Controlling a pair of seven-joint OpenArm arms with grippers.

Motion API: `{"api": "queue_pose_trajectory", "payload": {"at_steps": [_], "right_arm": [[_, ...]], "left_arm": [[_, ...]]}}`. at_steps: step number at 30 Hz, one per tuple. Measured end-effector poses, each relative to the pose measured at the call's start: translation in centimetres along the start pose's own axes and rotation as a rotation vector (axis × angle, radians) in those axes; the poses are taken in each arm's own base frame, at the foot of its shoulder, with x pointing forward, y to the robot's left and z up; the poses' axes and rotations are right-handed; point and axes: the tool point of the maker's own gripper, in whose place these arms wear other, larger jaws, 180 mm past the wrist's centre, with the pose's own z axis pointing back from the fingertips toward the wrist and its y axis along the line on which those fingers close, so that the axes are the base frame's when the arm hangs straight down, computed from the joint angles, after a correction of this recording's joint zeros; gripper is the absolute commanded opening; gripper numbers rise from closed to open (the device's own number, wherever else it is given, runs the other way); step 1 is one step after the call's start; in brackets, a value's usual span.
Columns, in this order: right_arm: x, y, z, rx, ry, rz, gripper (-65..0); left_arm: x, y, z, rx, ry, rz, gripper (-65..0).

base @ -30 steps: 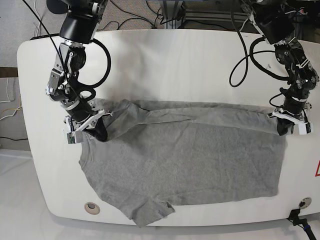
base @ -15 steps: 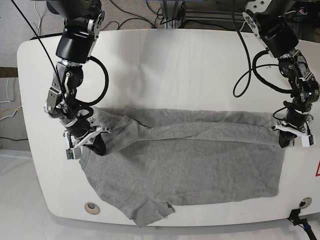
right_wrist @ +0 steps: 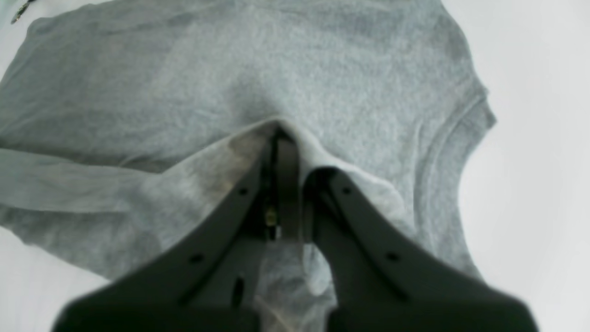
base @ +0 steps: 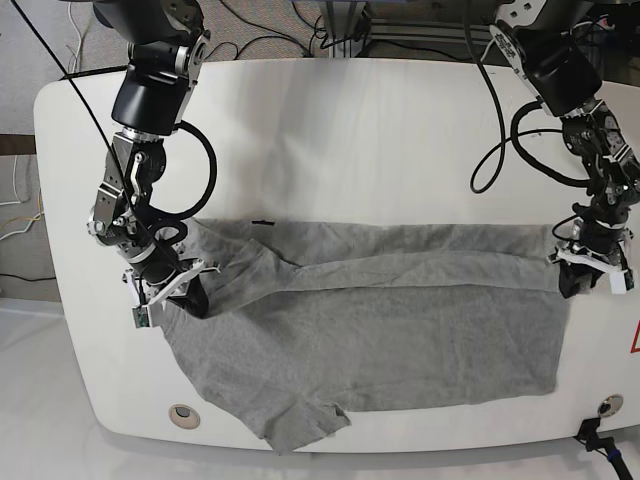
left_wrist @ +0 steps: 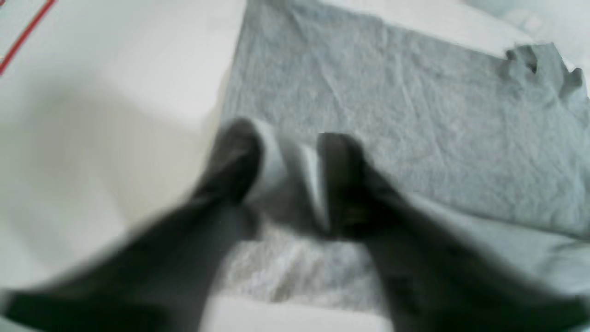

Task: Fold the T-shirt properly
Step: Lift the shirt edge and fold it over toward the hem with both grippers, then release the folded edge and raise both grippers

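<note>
A grey T-shirt [base: 370, 330] lies spread on the white table [base: 330, 140], its far edge folded over toward the near side. On the base view's left, my right gripper [base: 190, 297] is shut on the shirt's folded edge near the collar; the right wrist view shows cloth [right_wrist: 295, 92] pinched between the dark fingers [right_wrist: 286, 161]. On the base view's right, my left gripper [base: 578, 282] is starting to open on the shirt's corner at the hem side. In the blurred left wrist view a fold of cloth [left_wrist: 290, 175] sits between the fingers [left_wrist: 341, 166].
Black cables [base: 500, 120] hang from both arms over the far table. A round grommet [base: 183, 414] sits near the front left and another [base: 607, 404] at the front right. A red mark [base: 634, 340] is at the right edge. One sleeve [base: 300, 425] reaches the front edge.
Both grippers have moved toward the near side, pulling the folded far edge of the shirt further over the body. A small dark mark on the table is now uncovered behind the fold.
</note>
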Motion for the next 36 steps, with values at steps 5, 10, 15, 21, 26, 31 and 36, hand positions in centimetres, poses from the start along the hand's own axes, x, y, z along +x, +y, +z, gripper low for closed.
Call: {"api": "queue_pose_trajectory", "payload": {"at_steps": [5,10,15,21,26,31,36], "right_arm": [[0.6,-0.2,0.0,-0.003,-0.011,0.006,-27.3],[0.2,-2.1,1.4,-0.042,0.008,0.046,-12.6],[-1.3,-2.8,4.9,-0.086,0.030,0.144,-12.6],[-4.1,-2.9,8.0,-0.108,0.088,0.208,-12.6],[-6.1,-4.0,8.2,-0.169,0.107,0.282,-12.6],[-10.0,-5.0,7.1,-0.167,0.168,0.231,-12.6],[-11.4,-6.6,5.8,-0.178,0.157,0.146,-12.6]], "left_arm": [[0.9,1.0,0.2,0.014,-0.005,-0.028,-30.9],[1.9,2.4,0.7,0.037,-0.009,-0.064,-30.9],[2.7,3.7,3.4,0.069,-0.028,-0.168,-30.9],[1.6,3.0,5.9,0.068,-0.001,-0.251,-30.9],[-0.3,3.6,6.7,0.089,0.052,-0.289,-30.9],[-1.2,3.3,6.4,0.124,0.054,-0.330,-30.9],[-1.7,3.0,6.3,0.129,0.044,-0.336,-30.9]]}}
